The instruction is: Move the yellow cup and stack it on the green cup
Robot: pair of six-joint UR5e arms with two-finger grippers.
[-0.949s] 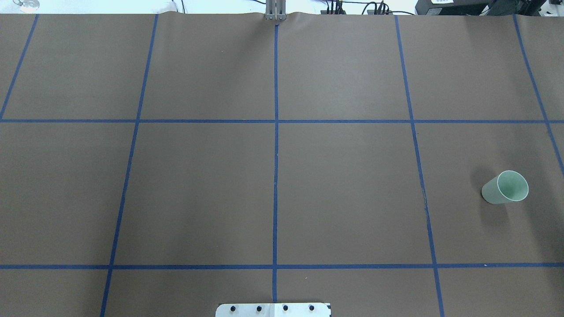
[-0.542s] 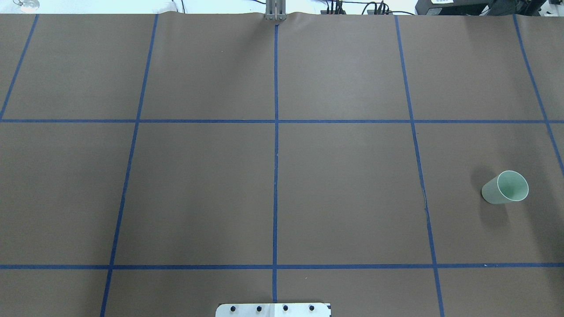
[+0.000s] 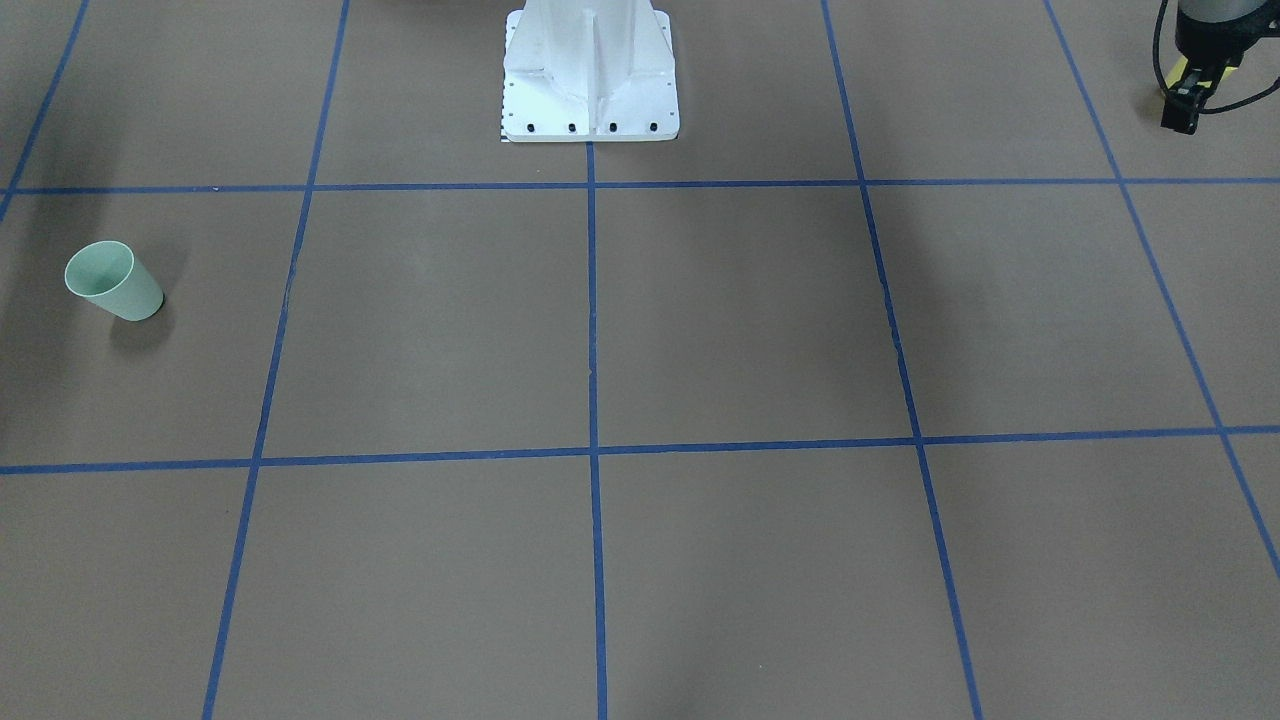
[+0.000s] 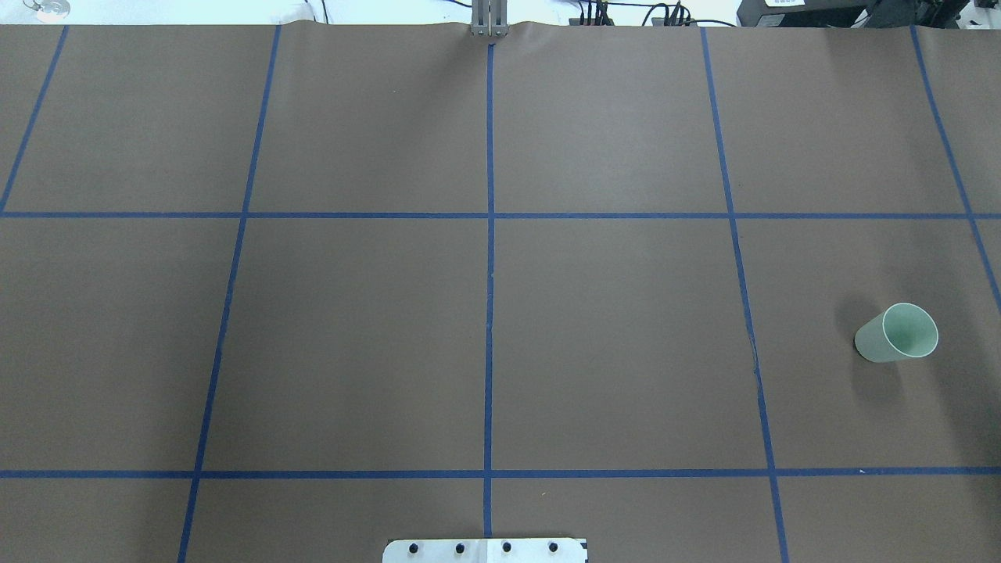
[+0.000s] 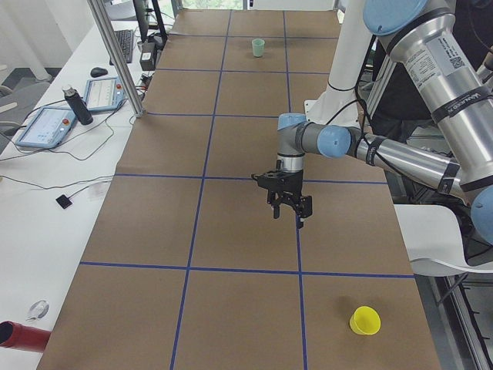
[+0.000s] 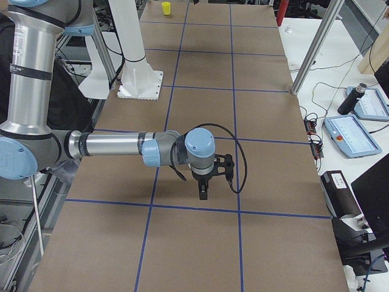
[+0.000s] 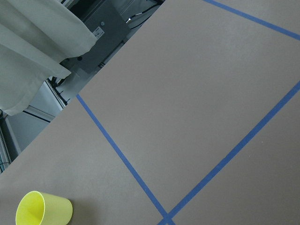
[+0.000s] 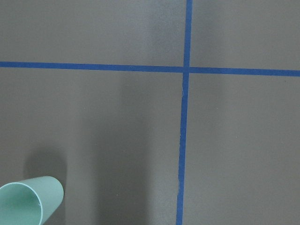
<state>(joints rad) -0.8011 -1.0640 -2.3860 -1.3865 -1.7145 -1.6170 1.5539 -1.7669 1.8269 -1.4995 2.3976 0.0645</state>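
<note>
Brown paper taped into a blue grid covers the desk (image 4: 610, 336), with the robot's white base plate (image 3: 590, 100) at its robot-side edge. One green cup (image 4: 896, 333) stands upright, mouth up, toward the robot's right end, inside a grid cell and off the tape lines. One yellow cup (image 5: 365, 321) stands upright at the opposite end, near the robot-side edge and close to the paper's corner. The two cups are well apart, with the wide middle cells between them. Two arms hang over the desk. The left claw (image 5: 288, 220) points down above a blue line, well short of the yellow cup. The right claw (image 6: 203, 193) points down well above the paper, away from every edge. Both claws are spread wide open.
</note>
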